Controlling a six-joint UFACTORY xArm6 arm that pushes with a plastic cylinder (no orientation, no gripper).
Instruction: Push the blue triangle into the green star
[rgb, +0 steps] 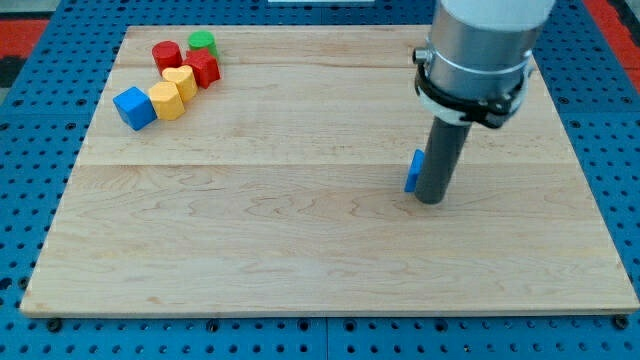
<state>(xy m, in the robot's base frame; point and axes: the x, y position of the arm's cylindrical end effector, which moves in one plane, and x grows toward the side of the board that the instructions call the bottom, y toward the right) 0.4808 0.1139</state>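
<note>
My tip rests on the wooden board, right of the centre. A blue block touches the rod's left side. Only a narrow sliver of it shows, so its shape is unclear. A green block sits far away at the view's top left, at the back of a cluster. It looks round from here. No clear star shape shows, and the arm's wide body hides part of the board at the top right.
The top-left cluster also holds a red cylinder, a red block, a yellow heart, a yellow block and a blue cube. Blue pegboard surrounds the board.
</note>
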